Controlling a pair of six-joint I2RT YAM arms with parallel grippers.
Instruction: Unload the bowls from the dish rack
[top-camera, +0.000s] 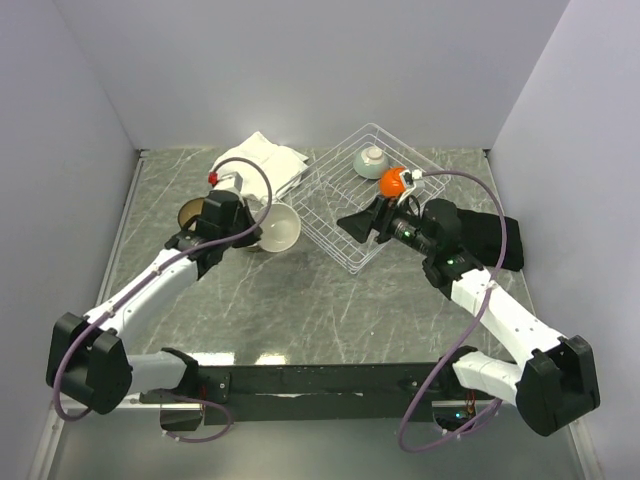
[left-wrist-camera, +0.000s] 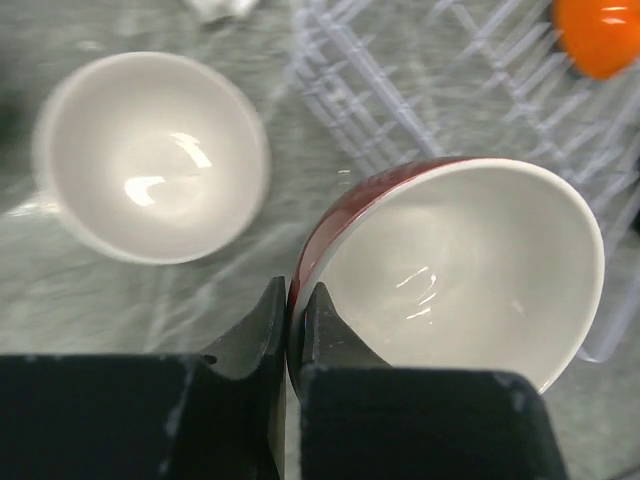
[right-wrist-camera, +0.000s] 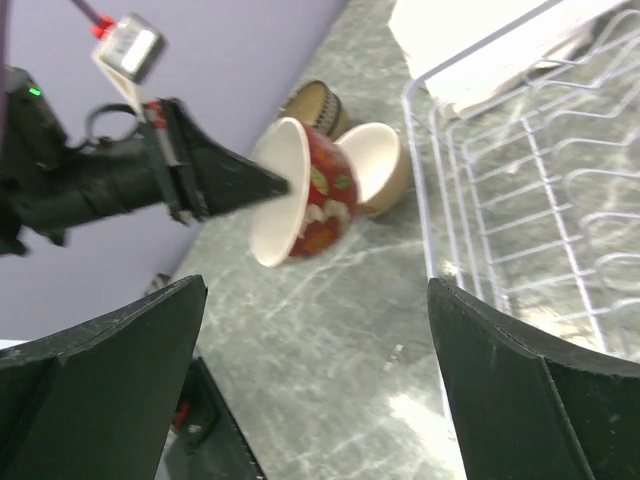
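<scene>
Red bowl (left-wrist-camera: 450, 260): outside the dish rack (top-camera: 375, 195), at its 9 o'clock, tilted, rim pinched tight in my left gripper (left-wrist-camera: 297, 300). Rack holds a grey-green bowl (top-camera: 371, 158) and an orange bowl (top-camera: 392, 181), 12 to 1 o'clock of my right gripper (top-camera: 362, 224), the nearer one, spread wide, empty. White bowl (left-wrist-camera: 150, 155) sits on the counter (top-camera: 300, 300).

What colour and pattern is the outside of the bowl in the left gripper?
Red with a flower pattern; the bowl shows best in the right wrist view.
</scene>
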